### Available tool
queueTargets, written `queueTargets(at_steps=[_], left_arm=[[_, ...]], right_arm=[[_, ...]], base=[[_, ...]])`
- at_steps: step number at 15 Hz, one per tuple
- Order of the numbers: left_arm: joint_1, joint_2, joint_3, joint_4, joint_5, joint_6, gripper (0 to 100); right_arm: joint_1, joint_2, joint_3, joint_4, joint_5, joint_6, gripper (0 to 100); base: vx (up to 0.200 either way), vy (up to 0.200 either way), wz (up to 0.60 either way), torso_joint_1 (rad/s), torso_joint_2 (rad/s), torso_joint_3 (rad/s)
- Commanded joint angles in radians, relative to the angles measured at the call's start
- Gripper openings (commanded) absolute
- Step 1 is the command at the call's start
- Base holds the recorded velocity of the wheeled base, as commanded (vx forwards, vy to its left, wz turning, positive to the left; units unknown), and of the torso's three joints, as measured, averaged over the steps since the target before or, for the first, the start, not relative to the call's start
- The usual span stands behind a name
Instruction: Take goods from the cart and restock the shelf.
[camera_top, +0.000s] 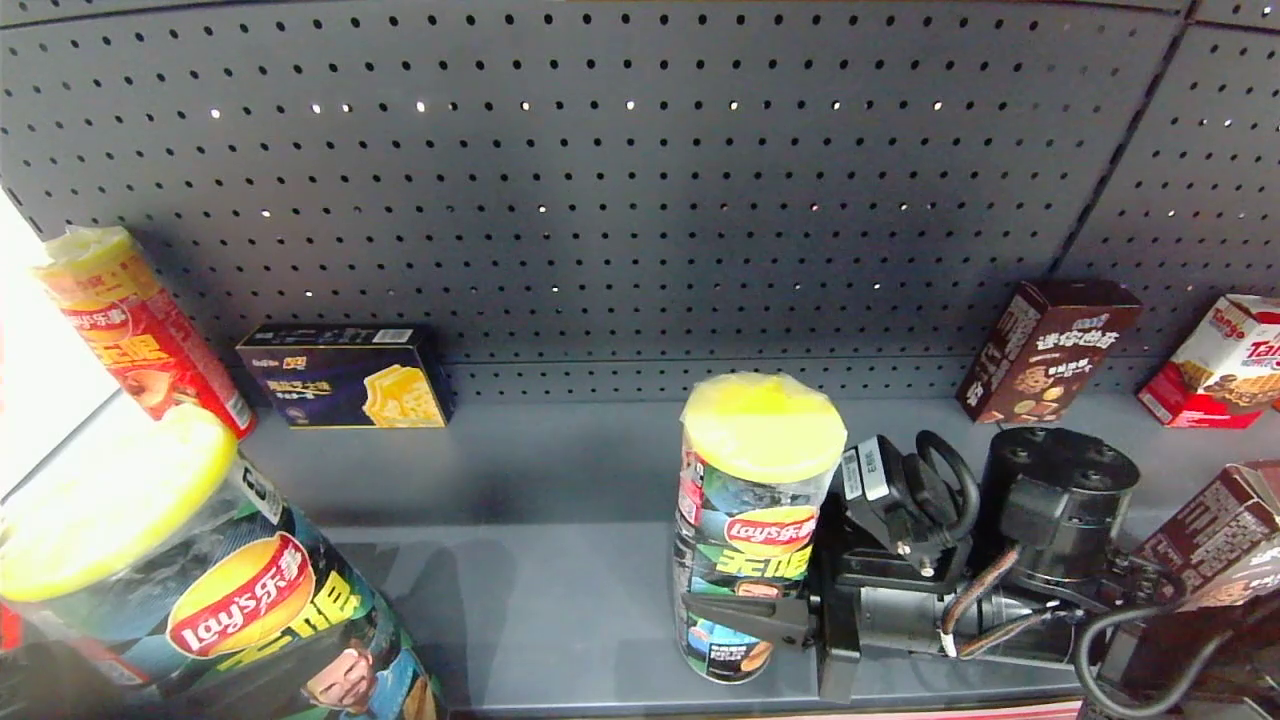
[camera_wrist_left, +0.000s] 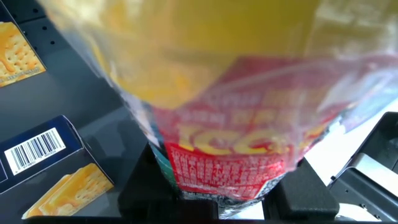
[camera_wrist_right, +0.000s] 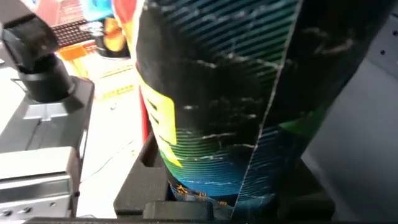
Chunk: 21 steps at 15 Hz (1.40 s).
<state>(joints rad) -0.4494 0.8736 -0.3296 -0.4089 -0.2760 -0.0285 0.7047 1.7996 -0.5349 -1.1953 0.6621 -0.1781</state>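
Observation:
My right gripper (camera_top: 748, 608) is shut on a green chips can (camera_top: 752, 520) with a yellow lid, held upright over the front part of the grey shelf (camera_top: 560, 560). Whether its base touches the board I cannot tell. In the right wrist view the same can (camera_wrist_right: 230, 106) sits between the right gripper (camera_wrist_right: 224, 202) fingers. At lower left, close to the camera, a second green chips can (camera_top: 200, 590) tilts. In the left wrist view, the left gripper (camera_wrist_left: 224, 199) is shut on this second can (camera_wrist_left: 230, 124).
A red chips can (camera_top: 135, 330) leans at the shelf's far left, with a dark blue cracker box (camera_top: 345, 375) beside it. Brown biscuit boxes (camera_top: 1050, 350) and a red-white box (camera_top: 1220, 365) stand at the back right. Another brown box (camera_top: 1215, 550) lies near my right arm. The pegboard (camera_top: 640, 180) closes the back.

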Motion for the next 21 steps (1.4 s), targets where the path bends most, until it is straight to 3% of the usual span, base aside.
queueTargets(at_steps=[1, 7, 8, 17, 21], left_arm=[[0.000, -0.001, 0.001, -0.001, 0.000, -0.001, 0], [0.000, -0.016, 0.015, -0.001, 0.000, -0.001, 0], [0.000, -0.022, 0.024, -0.001, 0.000, -0.001, 0], [0.000, -0.045, 0.043, -0.001, 0.003, -0.002, 0], [-0.003, -0.056, 0.044, -0.001, 0.000, -0.001, 0]], right_arm=[[-0.002, 0.047, -0.008, -0.013, 0.001, 0.000, 0], [-0.033, 0.070, -0.033, -0.020, 0.016, -0.001, 0], [-0.034, 0.063, -0.030, -0.020, 0.016, -0.001, 100], [-0.042, -0.261, 0.151, -0.007, -0.010, -0.006, 100], [-0.149, -0.621, 0.193, 0.181, -0.138, -0.006, 100]], base=[[0.000, 0.000, 0.00, 0.000, 0.00, 0.000], [0.000, 0.000, 0.00, 0.000, 0.00, 0.000], [0.000, 0.000, 0.00, 0.000, 0.00, 0.000], [0.000, 0.000, 0.00, 0.000, 0.00, 0.000], [0.000, 0.000, 0.00, 0.000, 0.00, 0.000]])
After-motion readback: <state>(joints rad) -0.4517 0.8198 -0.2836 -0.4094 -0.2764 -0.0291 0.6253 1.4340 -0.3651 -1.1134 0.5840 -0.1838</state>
